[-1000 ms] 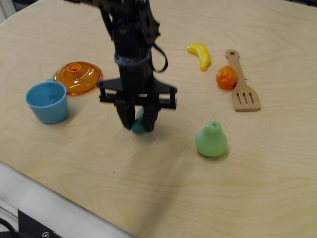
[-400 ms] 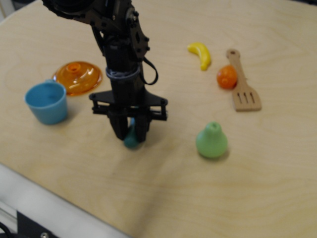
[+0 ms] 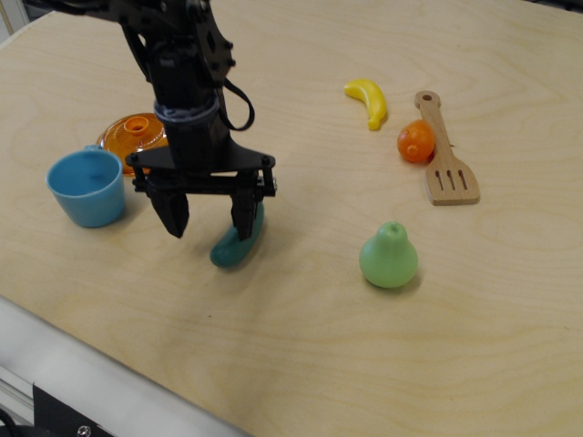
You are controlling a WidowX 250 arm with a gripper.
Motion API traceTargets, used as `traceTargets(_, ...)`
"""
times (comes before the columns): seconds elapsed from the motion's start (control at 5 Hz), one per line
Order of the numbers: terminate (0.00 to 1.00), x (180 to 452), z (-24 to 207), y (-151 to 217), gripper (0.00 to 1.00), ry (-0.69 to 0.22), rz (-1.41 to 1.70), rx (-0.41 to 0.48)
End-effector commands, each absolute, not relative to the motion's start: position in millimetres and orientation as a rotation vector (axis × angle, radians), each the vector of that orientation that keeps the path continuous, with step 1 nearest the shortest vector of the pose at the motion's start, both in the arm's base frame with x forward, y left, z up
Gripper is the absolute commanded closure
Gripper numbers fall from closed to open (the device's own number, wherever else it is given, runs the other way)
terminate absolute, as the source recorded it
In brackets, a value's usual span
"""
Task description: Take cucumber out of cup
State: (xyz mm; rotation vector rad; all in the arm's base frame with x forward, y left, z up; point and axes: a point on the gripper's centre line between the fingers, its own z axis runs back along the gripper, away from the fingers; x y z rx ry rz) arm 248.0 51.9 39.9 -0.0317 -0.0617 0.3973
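Note:
The dark teal cucumber [image 3: 236, 244] lies on the wooden table, tilted, right of the light blue cup [image 3: 86, 187]. The cup stands upright at the left and looks empty. My black gripper [image 3: 209, 219] hangs over the table between cup and cucumber with its jaws spread wide. Its right finger [image 3: 243, 217] stands just at the cucumber's upper end; the left finger [image 3: 175, 216] is apart from it. Nothing is held.
An orange translucent lid [image 3: 137, 137] lies behind the cup, partly hidden by my arm. A green pear [image 3: 389, 257] stands to the right. A banana [image 3: 368, 101], an orange fruit [image 3: 415, 141] and a wooden spatula [image 3: 444, 155] lie at the back right. The table's front edge runs lower left.
My gripper has opened and let go of the cucumber, which now lies on the table. The arm has shifted left, towards the cup.

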Motion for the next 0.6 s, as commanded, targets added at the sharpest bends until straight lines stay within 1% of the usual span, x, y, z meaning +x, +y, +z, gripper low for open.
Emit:
traceTargets(0.0, 0.00, 250.4, 80.0, 51.4, 0.00, -0.174, 0.433, -0.021)
traceTargets(0.2, 0.00, 250.4, 80.0, 51.4, 0.00, -0.174, 0.433, -0.021)
traceTargets(0.4, 1.00, 250.4, 80.0, 51.4, 0.00, -0.174, 0.433, -0.021)
